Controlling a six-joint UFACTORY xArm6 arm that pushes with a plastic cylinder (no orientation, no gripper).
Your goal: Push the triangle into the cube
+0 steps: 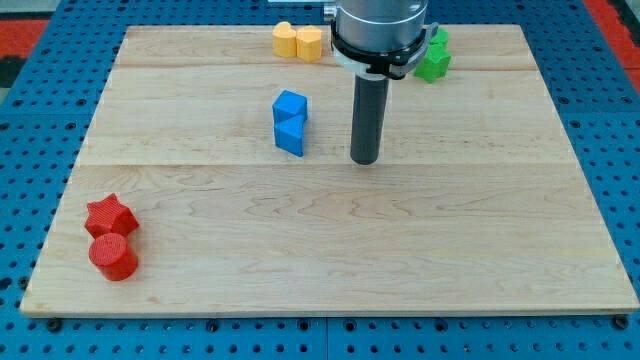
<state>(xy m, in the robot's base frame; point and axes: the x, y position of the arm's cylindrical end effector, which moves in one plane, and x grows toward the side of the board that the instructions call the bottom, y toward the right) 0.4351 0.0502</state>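
The blue triangle [290, 137] rests against the blue cube [290, 106], just below it, left of the board's middle toward the view's top. The two blocks touch. My tip [365, 159] is on the board to the right of the pair, about a block's width or more away from the triangle and not touching it. The rod rises from the tip toward the view's top.
Two yellow blocks [298, 41] sit at the top edge, left of the rod. Two green blocks [433, 58] sit at the top right, partly hidden by the arm. A red star [110, 215] and a red cylinder [113, 256] sit at the bottom left.
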